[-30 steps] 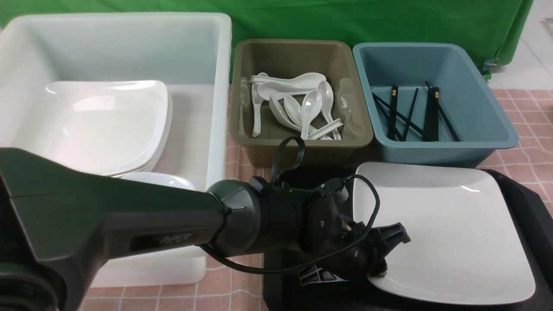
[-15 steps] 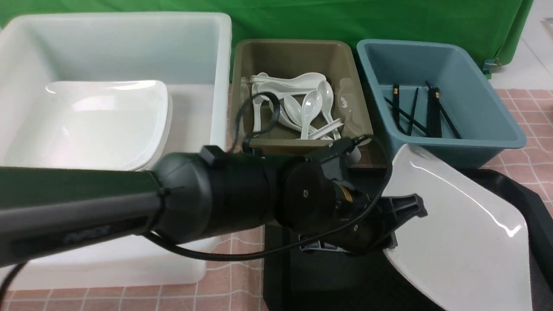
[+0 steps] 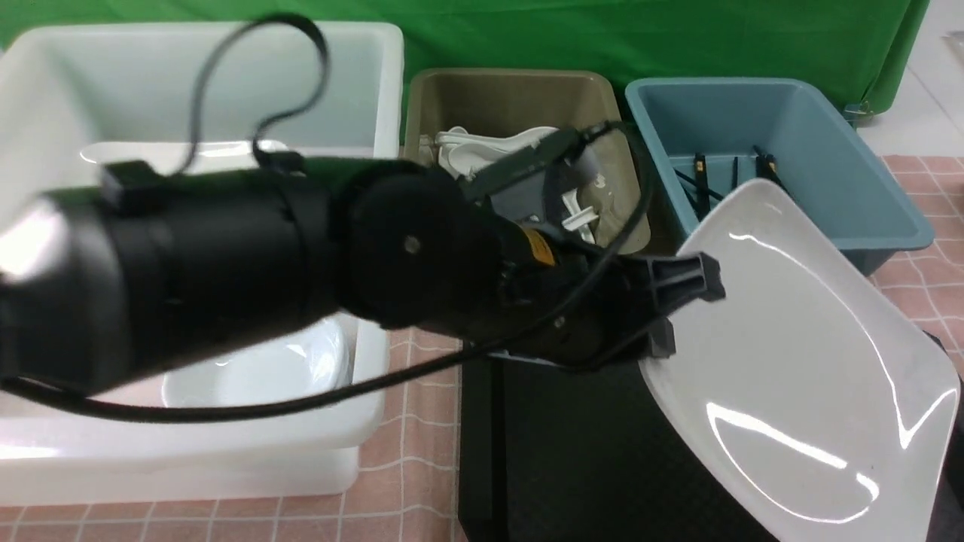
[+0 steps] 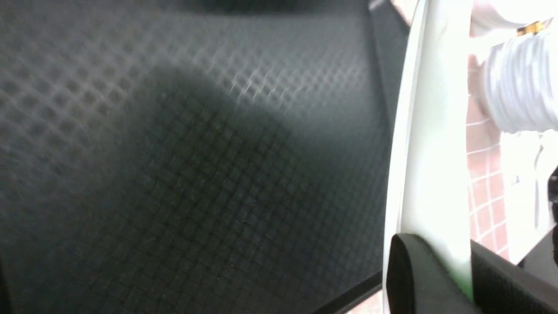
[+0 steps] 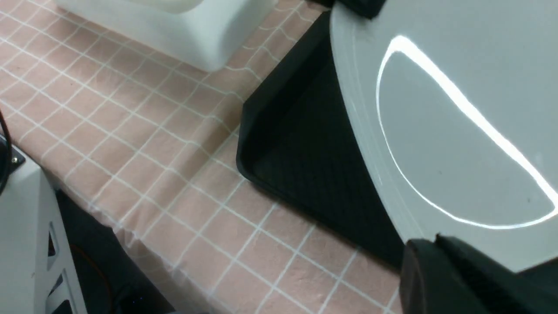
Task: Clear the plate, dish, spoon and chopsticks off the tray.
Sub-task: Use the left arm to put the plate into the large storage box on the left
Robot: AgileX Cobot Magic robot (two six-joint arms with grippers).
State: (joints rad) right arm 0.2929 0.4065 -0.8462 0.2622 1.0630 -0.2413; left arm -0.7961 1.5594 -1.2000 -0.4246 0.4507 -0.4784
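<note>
The large white plate (image 3: 798, 361) hangs steeply tilted over the black tray (image 3: 572, 452), its left edge highest. My left gripper (image 3: 663, 316) is shut on that left rim; the left wrist view shows the plate (image 4: 431, 131) edge-on between the jaws (image 4: 466, 279), above the textured tray (image 4: 174, 152). In the right wrist view my right gripper (image 5: 436, 248) is shut and empty, clear of the near rim of the plate (image 5: 457, 109), beside the tray (image 5: 296, 144) corner. A small white dish (image 3: 256, 369) lies in the white tub. Spoons (image 3: 482, 147) lie in the olive bin and chopsticks (image 3: 715, 181) in the blue bin.
The white tub (image 3: 376, 75) at the left holds stacked plates behind my left arm. The olive bin (image 3: 512, 90) and the blue bin (image 3: 828, 150) stand just behind the tray. A pink checked cloth (image 5: 130, 131) covers the table, whose near edge shows in the right wrist view.
The left gripper closed on the plate's left rim and rose, lifting the plate from flat on the tray to a steep tilt. The left arm swung up and nearer the camera.
</note>
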